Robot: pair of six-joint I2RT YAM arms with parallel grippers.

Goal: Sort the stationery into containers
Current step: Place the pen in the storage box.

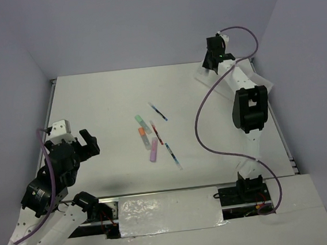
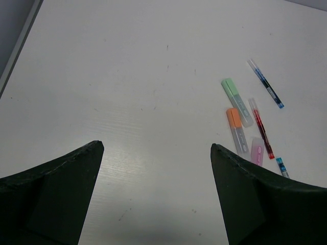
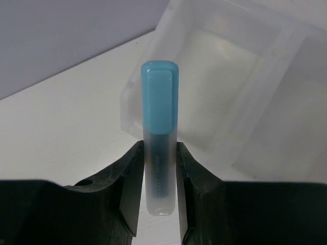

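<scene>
Right wrist view gives the clearest fact: the right jaws are clenched on a light blue highlighter (image 3: 160,132). They grasp its frosted body from both sides, and the blue cap end points away toward the white tray (image 3: 225,76), which sits at the far right corner of the worktop (image 1: 103,99). The cap seems to be in line with the side wall of the first compartment, not well over a compartment floor. As a judgement, a release here could put the highlighter on the rim and let it fall outside. How high it hangs above the tray cannot be told. The tray looks thin and light, so a low approach might also push it toward the worktop edge. Top external view does not show this grip, because the right arm (image 1: 249,111) covers most of the tray and the highlighter cannot be made out there, but only this view shows both arms together. The left jaws are released wide above the near left part of the worktop and hold nothing. Left wrist view shows in colour what lies unsorted about the middle of the worktop: a green highlighter (image 2: 236,101), an orange highlighter (image 2: 236,131), a purple highlighter (image 2: 257,151), a red pen (image 2: 261,127), a blue pen (image 2: 265,83) and a second blue pen (image 2: 282,167).
</scene>
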